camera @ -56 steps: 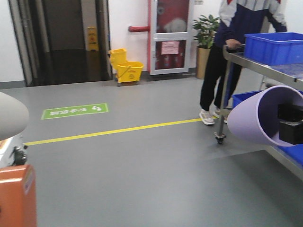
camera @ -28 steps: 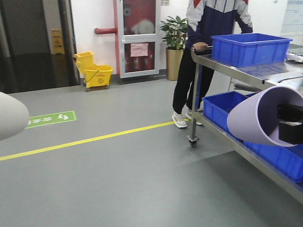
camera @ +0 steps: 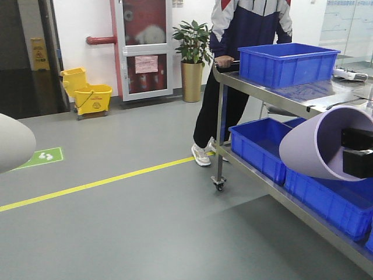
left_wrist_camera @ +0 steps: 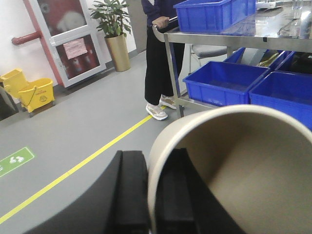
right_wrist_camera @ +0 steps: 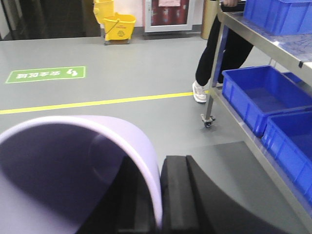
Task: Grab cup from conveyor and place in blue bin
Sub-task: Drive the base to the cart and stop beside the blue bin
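Observation:
My left gripper (left_wrist_camera: 152,195) is shut on the rim of a cream cup (left_wrist_camera: 234,161), one finger inside and one outside. That cup's side shows at the left edge of the front view (camera: 9,143). My right gripper (right_wrist_camera: 158,195) is shut on the rim of a lavender cup (right_wrist_camera: 73,161). This cup lies on its side at the right of the front view (camera: 315,146), with the gripper (camera: 349,150) at its mouth. Both cups are held in the air over the grey floor. The conveyor and the large blue bin are out of view.
A steel cart (camera: 274,93) stands at the right, with a small blue storage bin (camera: 285,64) on top and more (camera: 256,146) on its lower shelf. A person (camera: 245,35) holds its handle. A yellow mop bucket (camera: 87,96), a potted plant (camera: 192,52) and a yellow floor line (camera: 87,185) lie ahead.
The whole scene has shifted left in the front view. The cart and person now take up more of the right side. Both cups stay held in the same place.

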Motion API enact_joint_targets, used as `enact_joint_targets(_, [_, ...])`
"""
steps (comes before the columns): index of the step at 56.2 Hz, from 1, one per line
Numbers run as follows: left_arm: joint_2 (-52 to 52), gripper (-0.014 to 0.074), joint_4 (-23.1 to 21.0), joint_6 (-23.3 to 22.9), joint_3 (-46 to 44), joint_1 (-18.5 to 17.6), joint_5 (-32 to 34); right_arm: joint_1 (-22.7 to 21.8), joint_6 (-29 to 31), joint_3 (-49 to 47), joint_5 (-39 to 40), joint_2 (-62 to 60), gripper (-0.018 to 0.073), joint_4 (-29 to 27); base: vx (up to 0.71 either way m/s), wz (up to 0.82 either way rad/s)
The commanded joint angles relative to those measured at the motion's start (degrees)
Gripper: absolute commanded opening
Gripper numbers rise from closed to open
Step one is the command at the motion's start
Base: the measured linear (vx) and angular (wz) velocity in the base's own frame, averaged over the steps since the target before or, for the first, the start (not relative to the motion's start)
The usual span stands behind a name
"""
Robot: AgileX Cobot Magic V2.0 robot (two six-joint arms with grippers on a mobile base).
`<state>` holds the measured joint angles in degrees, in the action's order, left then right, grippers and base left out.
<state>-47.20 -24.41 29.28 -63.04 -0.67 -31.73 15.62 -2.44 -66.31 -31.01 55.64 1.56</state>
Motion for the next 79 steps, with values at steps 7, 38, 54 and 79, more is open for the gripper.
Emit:
enact_joint_targets(7, [0.1, -0.0006, -1.6, -0.3, -1.9, 0.1, 4.6, 0.1, 0.2, -1.7, 5.3, -0.7, -0.0009, 0.3, 0.34, -0.15])
enact_joint_targets(38, [0.1, -0.0006, -1.6, -0.3, -1.9, 0.1, 4.6, 0.1, 0.2, -1.7, 5.3, -0.7, -0.0009, 0.3, 0.36, -0.14])
enact_joint_targets(54, [0.1, -0.0006, -1.6, -0.3, -1.9, 0.1, 4.6, 0.1, 0.2, -1.7, 5.4, -0.7, -0.0009, 0.3, 0.38, -0.19])
enact_joint_targets(79, [0.1, -0.0006, -1.6, -0.3, -1.9, 0.1, 4.6, 0.1, 0.2, -1.7, 5.3, -0.7, -0.0009, 0.3, 0.35, -0.44])
